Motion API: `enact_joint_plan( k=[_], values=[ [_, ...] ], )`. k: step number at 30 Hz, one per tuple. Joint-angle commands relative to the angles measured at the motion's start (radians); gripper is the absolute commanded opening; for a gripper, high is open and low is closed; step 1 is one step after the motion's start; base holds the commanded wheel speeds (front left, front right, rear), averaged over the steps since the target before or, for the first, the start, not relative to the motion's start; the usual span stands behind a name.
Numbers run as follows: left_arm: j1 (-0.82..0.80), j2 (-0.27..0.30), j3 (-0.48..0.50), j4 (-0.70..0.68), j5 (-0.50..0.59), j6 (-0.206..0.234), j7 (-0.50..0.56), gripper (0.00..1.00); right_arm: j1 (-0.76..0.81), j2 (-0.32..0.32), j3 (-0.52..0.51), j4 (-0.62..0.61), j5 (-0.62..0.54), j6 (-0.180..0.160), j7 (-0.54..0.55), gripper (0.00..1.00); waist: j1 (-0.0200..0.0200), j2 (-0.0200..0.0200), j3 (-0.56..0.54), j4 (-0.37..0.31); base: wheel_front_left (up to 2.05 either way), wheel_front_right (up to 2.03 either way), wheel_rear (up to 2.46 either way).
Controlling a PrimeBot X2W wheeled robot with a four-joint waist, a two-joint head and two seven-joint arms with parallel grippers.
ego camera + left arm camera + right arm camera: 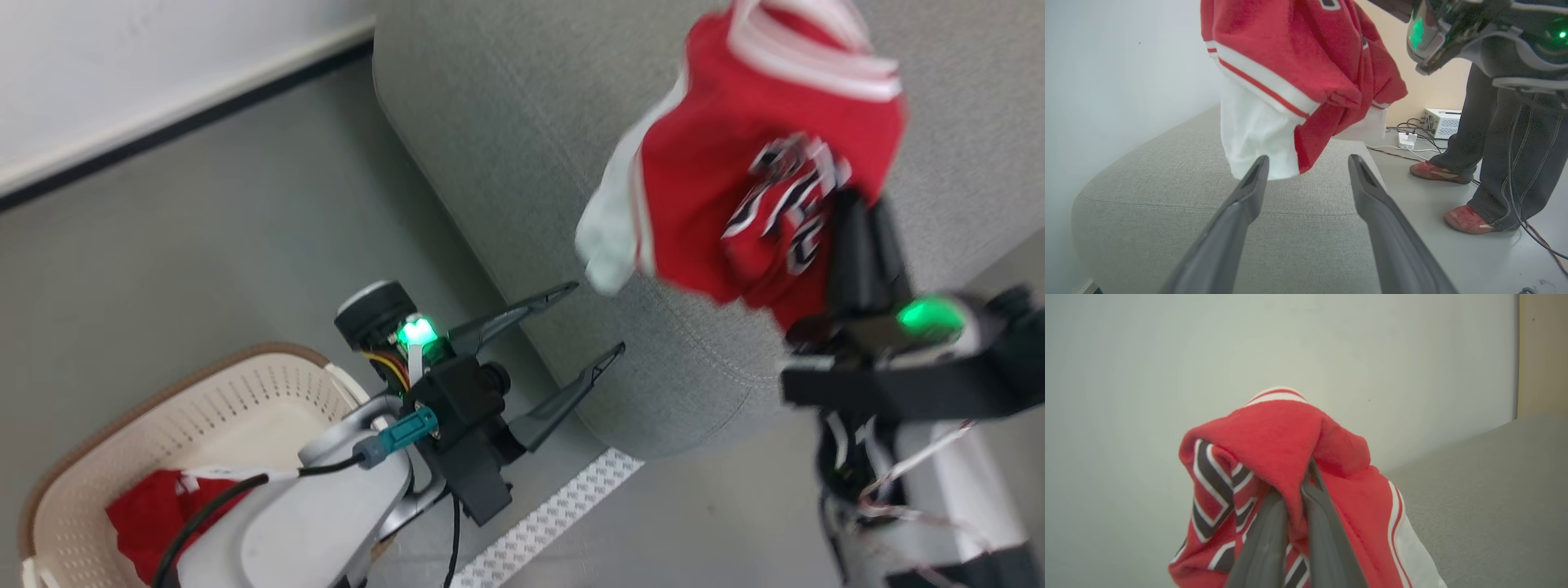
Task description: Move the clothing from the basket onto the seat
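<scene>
My right gripper (853, 214) is shut on a red jersey (735, 163) with white trim and block lettering, held in the air over the light-grey seat (506, 122). In the right wrist view the fingers (1274, 522) pinch a fold of the jersey (1274, 437) above the seat (1494, 490). My left gripper (598, 317) stands open and holds nothing, at the seat's front edge. From the left wrist, the jersey (1298, 53) hangs beyond the left gripper (1308, 159). The cream basket (204, 416) sits at the lower left with another red garment (155, 510) inside, partly hidden by my left arm.
A person's legs (1506, 143) in dark trousers and red shoes (1437, 171) stand on the grey floor beside the seat. A white box (1443, 122) and cables lie by the far wall. A white patterned strip (547, 514) marks the floor near the seat's corner.
</scene>
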Motion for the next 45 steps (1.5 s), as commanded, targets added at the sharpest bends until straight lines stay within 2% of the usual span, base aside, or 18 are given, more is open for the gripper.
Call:
enact_joint_plan(
  k=[1,9,14,19,24,29,39,45],
  values=[
    [-0.035,0.020,-0.011,-0.004,0.014,0.000,0.015,1.00,-0.060,-0.025,-0.026,0.004,-0.002,0.001,-0.002,0.00,0.0000,0.0000,0.114,0.008,0.00,0.00,0.00],
    [-0.171,0.033,-0.074,-0.019,0.006,0.000,0.059,1.00,-0.284,-0.082,-0.242,0.044,0.042,0.001,-0.002,0.00,0.0000,0.0000,0.295,0.057,0.00,0.00,0.00],
    [-0.244,0.041,-0.103,-0.025,-0.004,0.000,0.075,1.00,-0.409,-0.145,-0.364,0.085,0.060,0.001,-0.002,0.00,0.0000,0.0000,0.377,0.086,0.00,0.00,0.00],
    [-0.296,0.042,-0.121,-0.030,-0.008,0.000,0.091,1.00,-0.517,-0.226,-0.443,0.124,0.060,0.001,-0.002,0.00,0.0000,0.0000,0.437,0.105,0.00,0.00,0.00],
    [-0.317,0.051,-0.130,-0.034,-0.013,0.000,0.103,1.00,-0.583,-0.272,-0.484,0.174,0.077,0.001,-0.002,0.00,0.0000,0.0000,0.468,0.110,0.00,0.00,0.00],
    [-0.330,0.064,-0.141,-0.042,-0.020,0.000,0.117,1.00,-0.607,-0.301,-0.502,0.318,0.094,0.001,-0.002,0.00,0.0000,0.0000,0.491,0.116,0.00,0.00,0.00],
    [-0.321,0.105,-0.143,-0.070,-0.031,0.007,0.153,1.00,-0.660,-0.274,-0.529,0.684,0.033,0.001,-0.002,0.00,0.0000,0.0000,0.504,0.108,0.00,0.00,0.00],
    [-0.326,0.100,-0.147,-0.082,-0.034,0.016,0.172,1.00,-0.693,-0.251,-0.496,0.802,0.029,0.000,-0.002,0.00,0.0000,0.0000,0.498,0.098,0.00,0.00,0.00]
  ],
)
